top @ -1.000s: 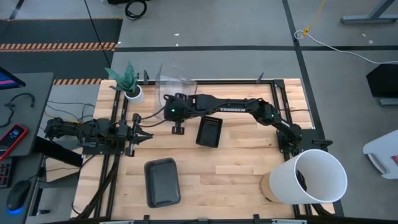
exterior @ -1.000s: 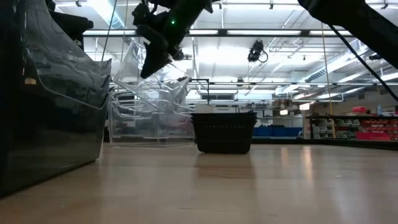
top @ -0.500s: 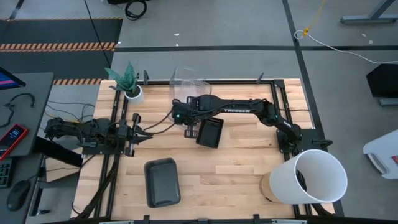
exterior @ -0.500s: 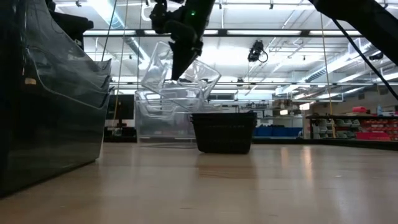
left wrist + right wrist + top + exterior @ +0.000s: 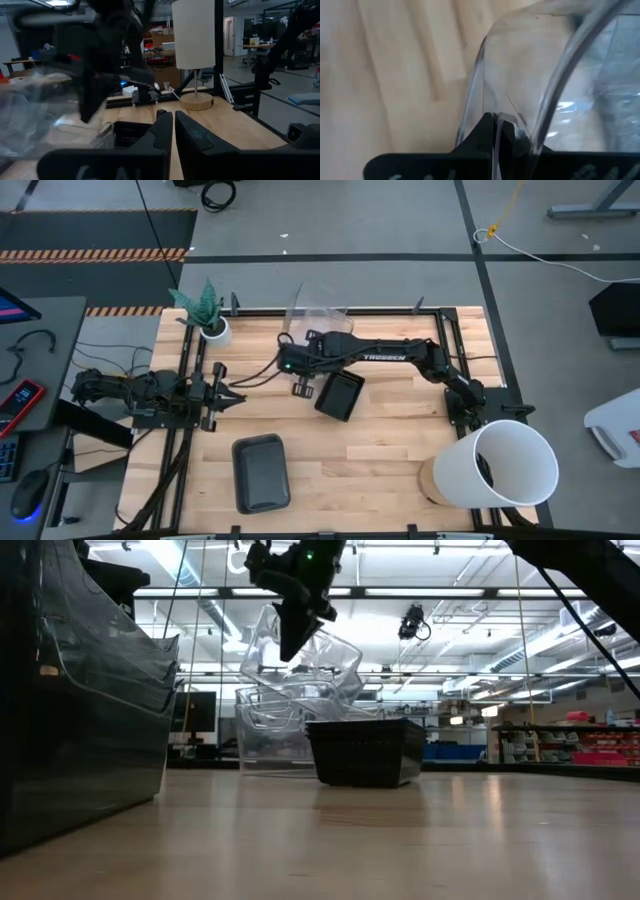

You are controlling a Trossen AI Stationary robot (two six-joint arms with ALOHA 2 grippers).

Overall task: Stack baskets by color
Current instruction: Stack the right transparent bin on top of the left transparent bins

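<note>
A wooden table (image 5: pixel 380 450) seen from above, with 2 dark robot arms. The right arm stretches from the right edge across the far half of the table. Its gripper (image 5: pixel 299 340) hangs above the surface near the far edge, fingers pinched together on the rim of a clear basket (image 5: pixel 318 313). In the right wrist view the 2 fingertips (image 5: pixel 487 131) sit almost closed with the thin clear wall (image 5: pixel 520 85) between them. In the low view the held clear basket (image 5: pixel 305 655) is tilted and lifted, its lower part sitting over a pile of clear baskets (image 5: pixel 275 725) that rests on the table behind. How many are in that pile cannot be told.

Just beside the right gripper, toward the near side, a small black slotted basket (image 5: pixel 339 394) lies on the table, turned at a slight angle. In the low view it stands in front of the clear pile (image 5: pixel 362 751).

A dark-grey rounded basket (image 5: pixel 260 472) lies near the front edge, well apart from the others.

The left gripper (image 5: pixel 238 395) waits raised at the table's left side, pointing right, its fingers (image 5: pixel 162 132) close together with only a narrow slit between them, holding nothing.

A small white pot with a green plant (image 5: pixel 208 315) stands at the far left corner. A lamp with a large white shade stands at the near right corner.
</note>
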